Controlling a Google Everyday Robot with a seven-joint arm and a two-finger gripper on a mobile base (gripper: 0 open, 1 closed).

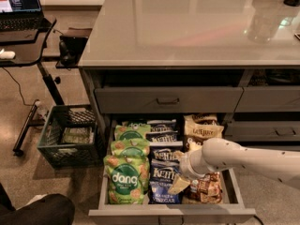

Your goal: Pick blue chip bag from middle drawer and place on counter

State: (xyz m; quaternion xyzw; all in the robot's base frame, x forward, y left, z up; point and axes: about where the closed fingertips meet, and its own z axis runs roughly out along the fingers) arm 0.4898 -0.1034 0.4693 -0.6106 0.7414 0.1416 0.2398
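Observation:
The middle drawer (172,215) is pulled open and holds rows of snack bags. Four blue chip bags lie in its middle column, front (163,185) to back (161,129). Green "dang" bags (125,178) fill the left column and brown-and-cream bags (202,125) the right. My white arm reaches in from the right. My gripper (179,182) is low in the drawer at the right edge of the front blue chip bag, between it and a brown bag (205,189). The counter (187,27) spreads above.
A shut upper drawer with a dark bar handle (168,100) sits just above the open one. A green crate (65,137) stands on the floor to the left. A black desk with a laptop (18,8) is at far left. A dark shape (40,212) lies at bottom left.

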